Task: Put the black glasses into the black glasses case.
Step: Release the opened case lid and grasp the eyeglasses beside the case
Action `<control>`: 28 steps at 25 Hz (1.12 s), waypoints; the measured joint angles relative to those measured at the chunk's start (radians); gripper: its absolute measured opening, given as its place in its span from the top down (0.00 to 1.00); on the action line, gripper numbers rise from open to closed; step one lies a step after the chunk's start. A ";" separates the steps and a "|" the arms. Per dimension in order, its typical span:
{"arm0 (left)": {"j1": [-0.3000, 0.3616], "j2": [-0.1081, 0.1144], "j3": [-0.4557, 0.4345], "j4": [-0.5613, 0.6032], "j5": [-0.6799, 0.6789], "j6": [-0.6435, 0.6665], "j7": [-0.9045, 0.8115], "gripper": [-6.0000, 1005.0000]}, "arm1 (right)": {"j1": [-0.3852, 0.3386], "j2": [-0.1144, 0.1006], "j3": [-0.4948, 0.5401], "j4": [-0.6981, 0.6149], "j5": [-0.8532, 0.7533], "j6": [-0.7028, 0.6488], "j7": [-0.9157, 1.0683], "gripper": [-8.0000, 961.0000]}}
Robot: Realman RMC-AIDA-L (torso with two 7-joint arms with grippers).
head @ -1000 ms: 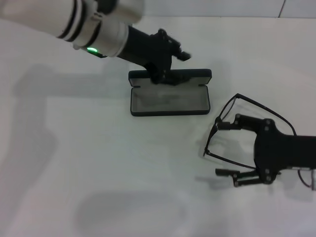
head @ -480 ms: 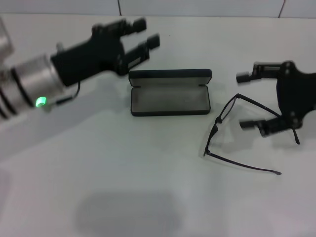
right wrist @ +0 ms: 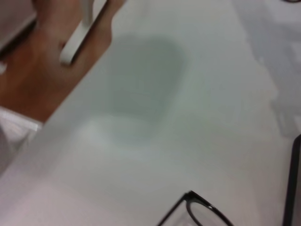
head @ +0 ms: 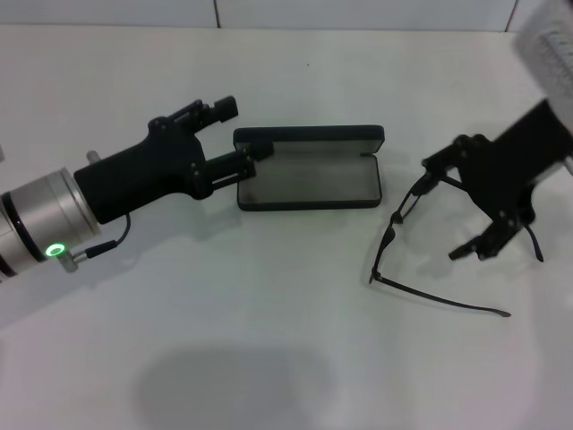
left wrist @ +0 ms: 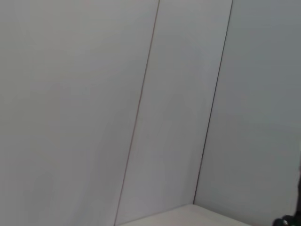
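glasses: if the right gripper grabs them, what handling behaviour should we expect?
Likely light and springy: the black glasses are thin wire, temples splayed open on the table, so a push may skid them. Clear lenses suggest fragility; the frame may flex. The right gripper, open, hovers above the glasses, a thin, probably slippery hold.

It looked like a lab test cell. A plain white desk [head: 269, 340] stood against bare white wall panels [left wrist: 94, 94].

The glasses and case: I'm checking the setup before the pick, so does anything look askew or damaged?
Nothing looks damaged. The black glasses lie unfolded on the table, temples splayed, beside the open black glasses case. The right gripper is open over them; the left gripper is open at the case's end.
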 joint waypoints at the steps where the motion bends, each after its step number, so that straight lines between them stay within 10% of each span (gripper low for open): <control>1: 0.004 -0.001 0.000 0.001 0.001 0.000 -0.001 0.28 | 0.022 0.007 -0.009 -0.004 -0.025 0.000 0.002 0.11; 19: 0.033 -0.005 0.000 0.059 -0.007 -0.046 0.022 0.18 | 0.097 0.024 -0.371 0.071 -0.117 0.264 0.065 0.11; 28: 0.026 -0.002 -0.002 0.061 -0.008 -0.053 0.022 0.18 | 0.104 0.024 -0.392 0.033 -0.097 0.274 0.069 0.11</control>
